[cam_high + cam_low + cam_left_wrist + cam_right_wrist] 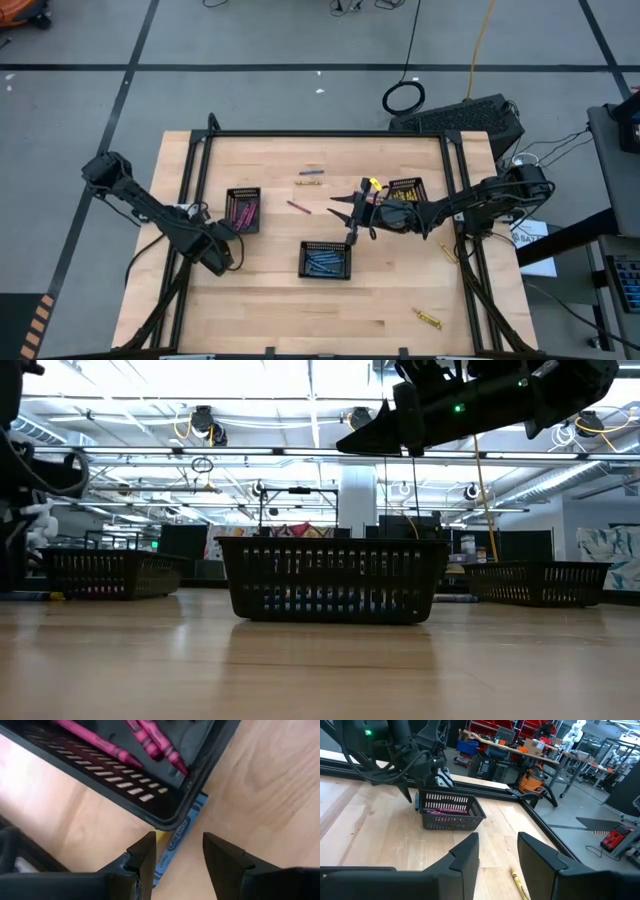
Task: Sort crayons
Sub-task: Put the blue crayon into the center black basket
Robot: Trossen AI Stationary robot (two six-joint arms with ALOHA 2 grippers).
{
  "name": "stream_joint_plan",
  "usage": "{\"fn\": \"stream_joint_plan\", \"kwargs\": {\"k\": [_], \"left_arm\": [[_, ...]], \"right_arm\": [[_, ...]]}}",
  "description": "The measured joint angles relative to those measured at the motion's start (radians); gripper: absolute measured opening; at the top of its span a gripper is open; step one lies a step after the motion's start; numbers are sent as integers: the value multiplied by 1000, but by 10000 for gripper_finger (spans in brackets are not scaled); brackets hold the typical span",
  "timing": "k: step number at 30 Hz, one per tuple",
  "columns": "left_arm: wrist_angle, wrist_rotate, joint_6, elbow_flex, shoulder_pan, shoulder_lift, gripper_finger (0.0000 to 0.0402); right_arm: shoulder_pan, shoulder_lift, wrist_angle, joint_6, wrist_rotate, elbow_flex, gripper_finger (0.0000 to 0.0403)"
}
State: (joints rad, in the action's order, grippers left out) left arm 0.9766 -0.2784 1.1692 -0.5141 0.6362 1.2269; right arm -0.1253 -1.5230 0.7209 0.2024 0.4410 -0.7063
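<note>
A black tray (pixel 243 208) at the left holds pink crayons (pixel 150 740). A blue crayon (pixel 176 842) lies on the table along that tray's corner. My left gripper (pixel 179 857) is open, pointing down over the crayon's near end, which runs behind one finger. The middle tray (pixel 326 260) holds blue crayons and the right tray (pixel 405 188) yellow ones. My right gripper (pixel 352 212) hovers open above the table's middle with nothing between its fingers (pixel 497 855).
Loose crayons lie on the table at the far middle (pixel 309 177), near the pink tray (pixel 297 207), by the right rail (pixel 447 252) and at the near right (pixel 428 319). Black frame rails (pixel 195 190) run along the table's sides. Bare wood lies toward the near edge.
</note>
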Motion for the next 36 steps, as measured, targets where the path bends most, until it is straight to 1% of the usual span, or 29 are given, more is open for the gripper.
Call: {"fn": "stream_joint_plan", "kwargs": {"k": [4, 11, 14, 19, 21, 25, 27, 30, 33, 36], "left_arm": [[-64, 13, -33, 34, -11, 0, 154], [-132, 49, -119, 37, -15, -1, 154], [-165, 93, -153, 26, -15, 0, 154], [-238, 207, -195, 5, -12, 0, 154], [-282, 230, -211, 6, -13, 0, 149], [-404, 251, -255, 21, -13, 0, 118], [-425, 257, -279, 26, -13, 0, 96], [-427, 257, -287, 26, -13, 0, 61], [-447, 260, -287, 26, -13, 0, 20], [-512, 260, -287, 26, -13, 0, 5]], "right_arm": [[0, 0, -4, 0, 0, 0, 121], [0, 0, -7, -7, 0, 0, 121], [0, 0, -7, -7, -1, 0, 121], [0, 0, -7, -7, -1, 0, 121], [0, 0, -10, -7, -1, 0, 121], [-1, 0, -20, -5, -1, 0, 121], [-11, 5, -28, 22, 1, 0, 121], [-43, 60, -100, 64, 39, 0, 121], [-81, 150, -256, 71, 94, 0, 121], [-114, 248, -417, 28, 109, 0, 121]]}}
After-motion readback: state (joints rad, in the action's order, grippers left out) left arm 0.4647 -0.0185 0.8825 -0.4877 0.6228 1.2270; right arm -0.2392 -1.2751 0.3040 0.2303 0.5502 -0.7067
